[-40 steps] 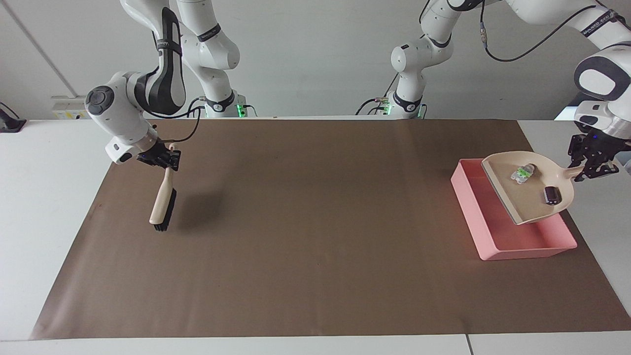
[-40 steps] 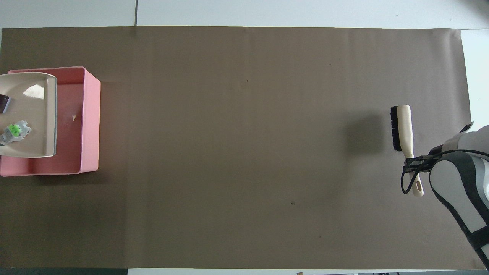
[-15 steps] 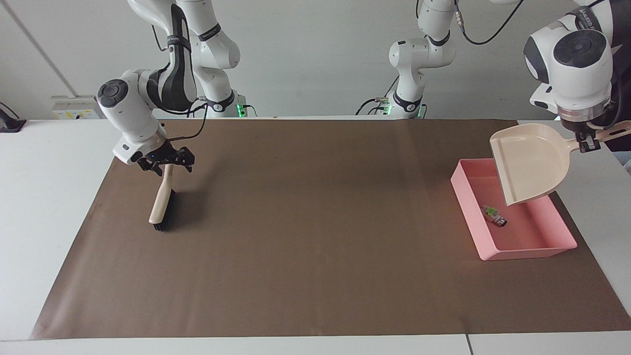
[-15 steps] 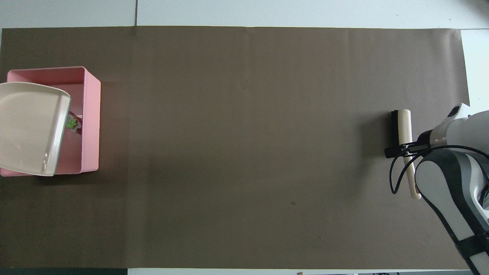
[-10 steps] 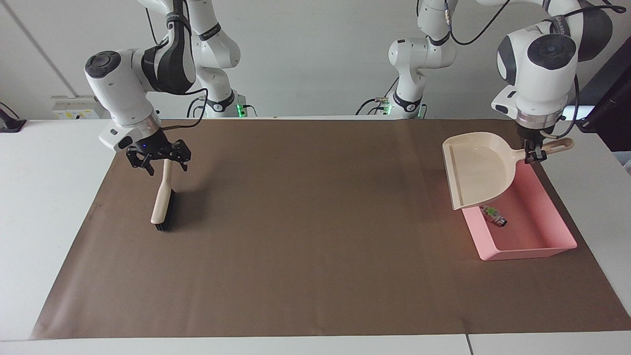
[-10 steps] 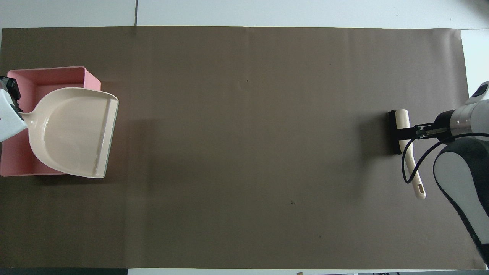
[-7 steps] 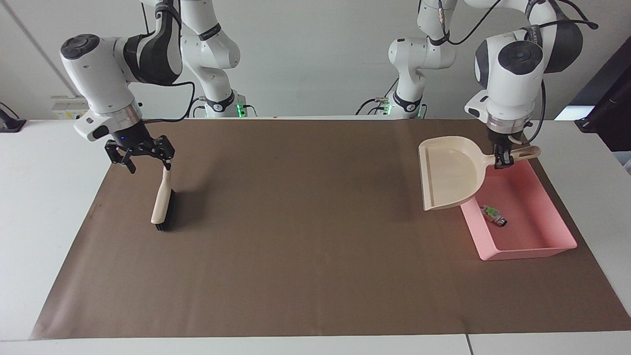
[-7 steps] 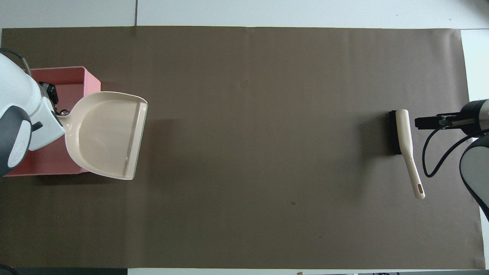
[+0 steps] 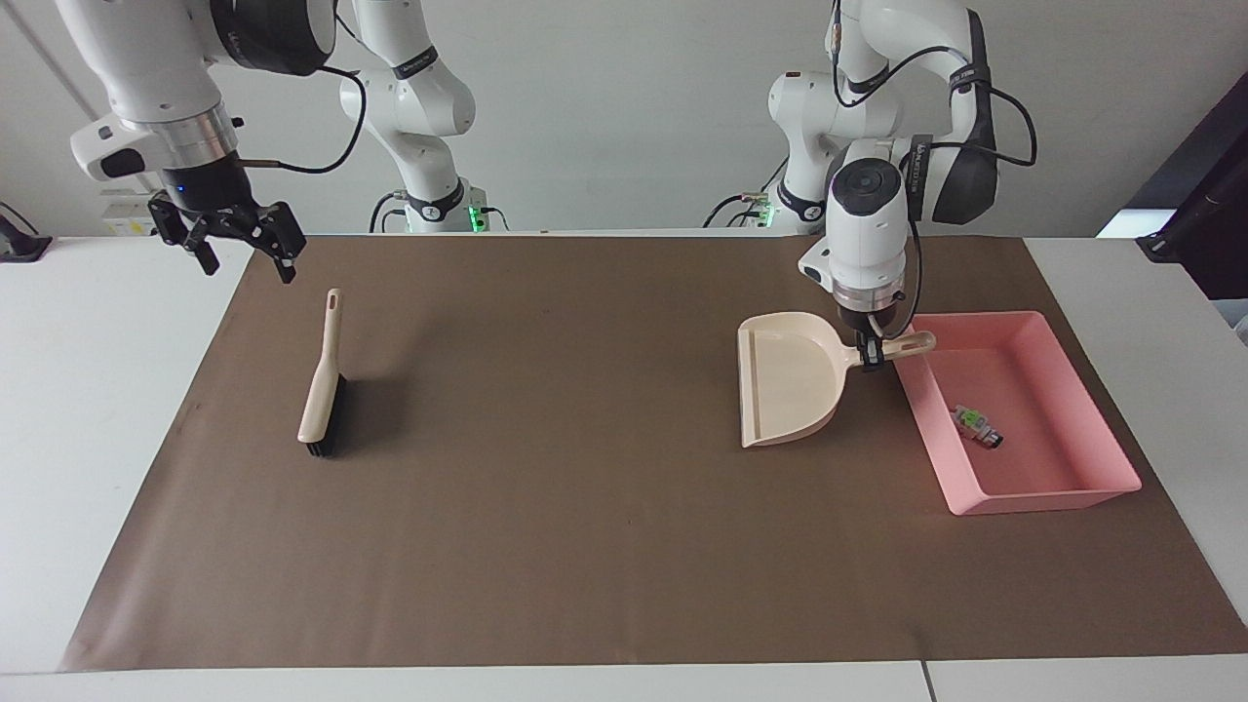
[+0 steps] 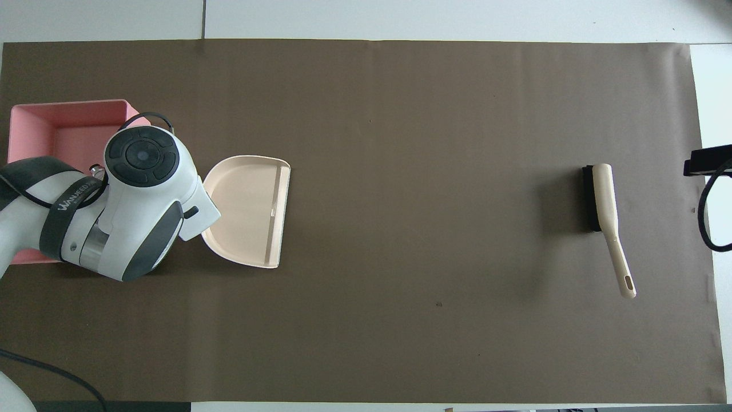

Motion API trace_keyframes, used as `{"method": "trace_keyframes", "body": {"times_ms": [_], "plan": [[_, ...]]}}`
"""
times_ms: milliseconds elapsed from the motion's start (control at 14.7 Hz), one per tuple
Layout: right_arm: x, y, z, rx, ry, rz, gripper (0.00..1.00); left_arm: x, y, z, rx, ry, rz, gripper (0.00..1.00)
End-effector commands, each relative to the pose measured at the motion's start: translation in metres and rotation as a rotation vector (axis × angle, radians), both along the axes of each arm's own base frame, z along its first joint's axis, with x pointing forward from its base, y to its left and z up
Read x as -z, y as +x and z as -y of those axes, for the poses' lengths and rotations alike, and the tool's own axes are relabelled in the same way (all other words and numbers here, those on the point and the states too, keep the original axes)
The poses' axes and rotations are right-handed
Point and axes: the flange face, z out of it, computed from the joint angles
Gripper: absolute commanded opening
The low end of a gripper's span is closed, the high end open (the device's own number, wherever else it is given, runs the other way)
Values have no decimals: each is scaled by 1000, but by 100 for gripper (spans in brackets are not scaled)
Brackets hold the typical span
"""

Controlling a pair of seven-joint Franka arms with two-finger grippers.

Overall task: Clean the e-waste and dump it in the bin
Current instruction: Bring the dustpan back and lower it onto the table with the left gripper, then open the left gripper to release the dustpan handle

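e-waste [image 9: 977, 426] lying in bin [image 9: 1092, 487] at left arm's end of mat; dumping looks done; dustpan [image 9: 788, 378] just beside bin, empty, left gripper [image 9: 871, 353] clamped on its handle, release left; brush [image 9: 322, 395] on mat; right gripper [image 9: 237, 237] spread wide, holding nothing, raised over mat's edge

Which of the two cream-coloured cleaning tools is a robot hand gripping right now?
The beige plastic dustpan: the left gripper clamps its handle. The cream brush lies alone; the right gripper hangs open above.

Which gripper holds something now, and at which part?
The left gripper holds the dustpan by its handle. The right gripper is open and holds nothing.
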Motion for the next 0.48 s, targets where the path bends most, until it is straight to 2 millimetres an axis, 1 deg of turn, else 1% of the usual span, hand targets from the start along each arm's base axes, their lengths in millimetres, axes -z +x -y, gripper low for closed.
{"method": "trace_keyframes", "body": {"times_ms": [0,136,272,409], "plan": [[-6,20,-4,46,-1,-38,100,23,-5,-4,-17,-35,24,0],[1,24,-7,45,36,-49,100,42,-3,-3,-17,-37,16,0],[3,21,-8,40,50,-73,100,57,0,-1,-9,-40,15,0],[4,18,-2,16,49,-87,100,58,2,-3,-13,-39,13,0]]}}
